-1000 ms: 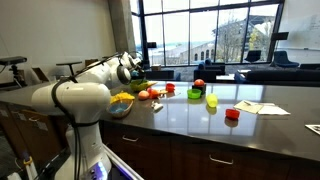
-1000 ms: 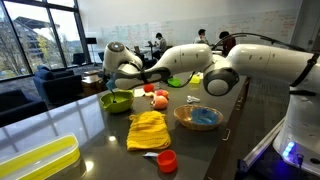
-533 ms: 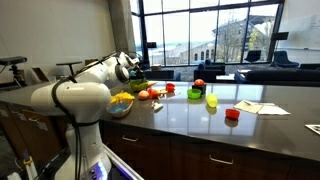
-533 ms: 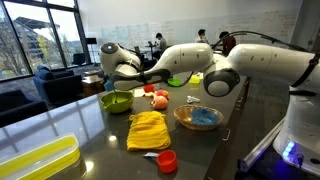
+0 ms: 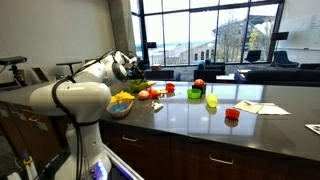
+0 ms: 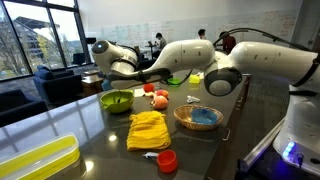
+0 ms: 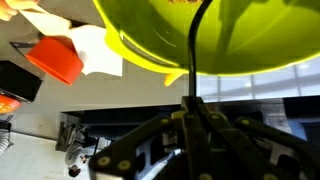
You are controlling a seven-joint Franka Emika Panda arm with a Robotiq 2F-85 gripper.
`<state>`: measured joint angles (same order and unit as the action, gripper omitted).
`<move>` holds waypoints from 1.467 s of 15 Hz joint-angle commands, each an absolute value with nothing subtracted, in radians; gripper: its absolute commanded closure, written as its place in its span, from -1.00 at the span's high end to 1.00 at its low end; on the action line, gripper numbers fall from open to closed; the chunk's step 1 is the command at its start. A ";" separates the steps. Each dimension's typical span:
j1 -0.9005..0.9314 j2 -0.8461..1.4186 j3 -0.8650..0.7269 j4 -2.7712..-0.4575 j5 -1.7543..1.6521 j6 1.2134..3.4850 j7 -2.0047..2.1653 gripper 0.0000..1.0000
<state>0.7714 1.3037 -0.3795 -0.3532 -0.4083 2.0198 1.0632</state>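
In the wrist view my gripper [image 7: 192, 106] is shut, its fingers pressed together on a thin black rod [image 7: 194, 55] that runs from the fingertips toward a lime-green bowl [image 7: 230, 40]. The bowl fills the top of that view. An orange-red cup [image 7: 55, 58] and a white cloth [image 7: 96, 50] lie beside it. In an exterior view the gripper [image 6: 104, 66] hangs above and a little left of the green bowl [image 6: 117, 101] at the far end of the dark counter [image 6: 100, 140].
A yellow cloth [image 6: 148, 130], a brown bowl with blue contents [image 6: 198, 118], a red cup [image 6: 167, 160] and a yellow tray [image 6: 40, 160] sit on the counter. Farther along are a green cup [image 5: 211, 100], a red cup [image 5: 232, 114] and papers [image 5: 262, 107].
The wrist has swung a short way left. The gripper stays shut.
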 commanded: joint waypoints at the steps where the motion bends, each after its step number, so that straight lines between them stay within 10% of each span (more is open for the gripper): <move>1: 0.805 1.282 -0.404 -0.353 -0.450 1.885 1.148 -0.98; 22: 0.844 1.222 -0.407 -0.352 -0.552 1.615 1.057 -0.98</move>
<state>0.8477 1.2417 -0.4002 -0.3525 -0.5341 1.6229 1.1282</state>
